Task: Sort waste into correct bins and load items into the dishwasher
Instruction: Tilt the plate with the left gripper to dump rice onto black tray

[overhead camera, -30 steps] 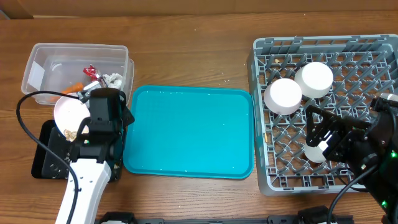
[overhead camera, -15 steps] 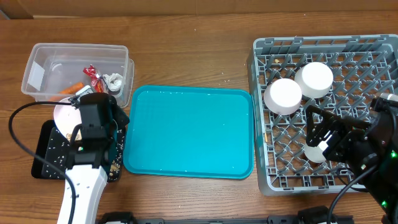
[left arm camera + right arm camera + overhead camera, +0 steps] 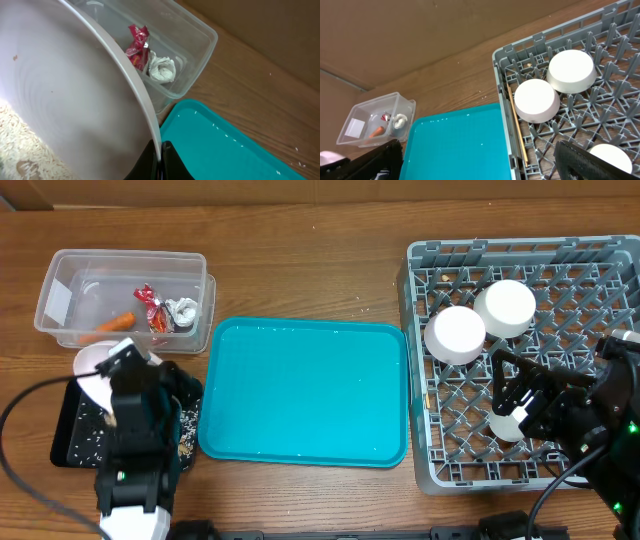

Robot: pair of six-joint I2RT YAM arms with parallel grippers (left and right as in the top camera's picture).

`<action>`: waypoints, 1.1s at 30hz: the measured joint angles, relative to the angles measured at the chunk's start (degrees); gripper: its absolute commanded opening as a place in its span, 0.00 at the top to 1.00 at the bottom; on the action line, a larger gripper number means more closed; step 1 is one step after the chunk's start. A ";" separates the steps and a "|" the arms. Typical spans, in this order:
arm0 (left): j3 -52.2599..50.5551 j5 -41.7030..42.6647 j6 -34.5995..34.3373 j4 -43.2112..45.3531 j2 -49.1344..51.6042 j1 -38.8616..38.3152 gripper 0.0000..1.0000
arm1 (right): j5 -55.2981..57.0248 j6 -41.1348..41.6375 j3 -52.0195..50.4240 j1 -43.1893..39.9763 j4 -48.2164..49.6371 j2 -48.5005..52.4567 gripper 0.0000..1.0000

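Wooden table [image 3: 300, 270] w/ bins on 1 side, rack on the other. L gripper [image 3: 161, 156] is clamped on the rim of the white plate [image 3: 65, 100], jaws pinching the edge right at the tips. Plate is tilted steeply, most of it up and left of the hand, over the black tray [image 3: 70, 430], w/ rice-like crumbs [image 3: 17, 145] lying under it. Just ahead of the hand is the clear tub [image 3: 125, 256] w/ red wrapper [image 3: 136, 46], tissue [image 3: 162, 69] & carrot [image 3: 117, 321]; teal tray [image 3: 300, 390] is to its right. Plate looks stiff, smooth, prob. slippery & breakable. A 1-point rim pinch leaves a long lever, so it may swing or slip: keep a firm hold, go slow toward the grey rack [image 3: 420, 460], far right of the hand. R gripper [image 3: 505, 392] hovers over the rack, fingers spread, holding nothing; 2 bowls [image 3: 455, 335] sit upside down ahead of it.
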 measured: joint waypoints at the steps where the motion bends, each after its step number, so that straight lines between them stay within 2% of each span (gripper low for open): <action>1: -0.63 0.02 -0.17 0.02 -1.18 0.57 0.96 | 0.02 0.00 -0.02 0.00 -0.04 0.00 0.00; 10: -4.04 2.14 -3.96 0.07 -4.61 5.53 0.96 | 0.00 0.00 -0.02 0.00 -0.02 0.00 0.00; 18: -4.24 5.16 -1.29 2.58 -4.76 5.62 0.96 | 0.00 -0.02 -0.02 0.00 -0.04 0.00 0.00; 22: -5.46 5.97 1.29 6.86 -5.22 5.92 0.96 | 0.00 0.00 -0.02 0.00 -0.02 0.00 0.00; 33: -6.08 8.28 3.80 7.37 -6.97 6.27 0.96 | 0.00 0.00 -0.02 0.00 -0.02 0.00 0.00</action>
